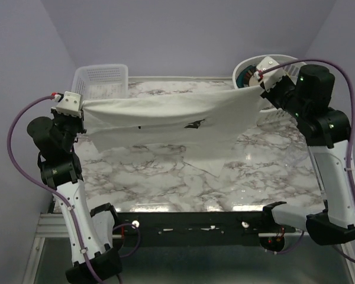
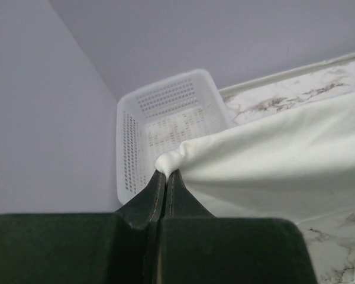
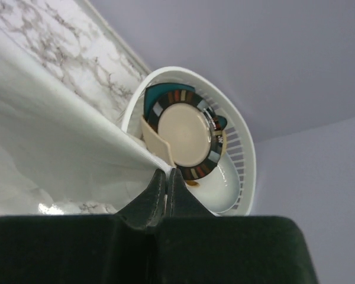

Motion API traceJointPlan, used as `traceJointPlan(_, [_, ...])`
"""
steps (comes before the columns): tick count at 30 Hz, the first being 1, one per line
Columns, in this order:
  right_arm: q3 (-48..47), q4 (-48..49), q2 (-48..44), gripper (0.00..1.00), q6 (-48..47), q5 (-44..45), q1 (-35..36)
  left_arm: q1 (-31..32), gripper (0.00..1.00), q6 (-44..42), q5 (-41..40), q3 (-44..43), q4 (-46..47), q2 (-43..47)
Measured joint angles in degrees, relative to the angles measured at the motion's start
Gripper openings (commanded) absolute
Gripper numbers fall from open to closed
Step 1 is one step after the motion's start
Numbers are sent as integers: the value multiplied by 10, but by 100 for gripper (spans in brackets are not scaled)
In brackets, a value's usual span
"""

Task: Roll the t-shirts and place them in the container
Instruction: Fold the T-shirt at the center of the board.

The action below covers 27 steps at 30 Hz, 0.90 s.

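White t-shirt (image 1: 165, 118) hangs pinched between left pincer (image 2: 166, 174) and right pincer (image 3: 167, 173), black print (image 1: 194, 123) visible only overhead.

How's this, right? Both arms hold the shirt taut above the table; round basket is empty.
No, the basket isn't empty: the right wrist view shows a plate in it. The rest holds.

Left and right jaws hold the white t-shirt (image 1: 165, 118) stretched wide above the marble table (image 1: 160, 183).
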<state>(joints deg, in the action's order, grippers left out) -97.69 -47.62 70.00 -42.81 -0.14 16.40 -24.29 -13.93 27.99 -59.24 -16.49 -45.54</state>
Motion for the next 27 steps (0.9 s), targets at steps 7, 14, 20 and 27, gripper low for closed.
traceJointPlan(7, [-48, -24, -99, 0, 10, 6, 0, 35, 0, 28, -5, -31, -4, 64])
traceJointPlan(14, [-59, -50, -205, 0, 18, 12, 0, 68, 0, 26, -69, -56, -17, 155])
traceJointPlan(20, [-118, -85, -281, 1, 45, -16, -9, 94, 0, 26, -115, -124, -28, 214])
traceJointPlan(27, [-268, -88, -292, 0, 75, -64, -23, 99, 0, 28, -149, -262, -27, 205])
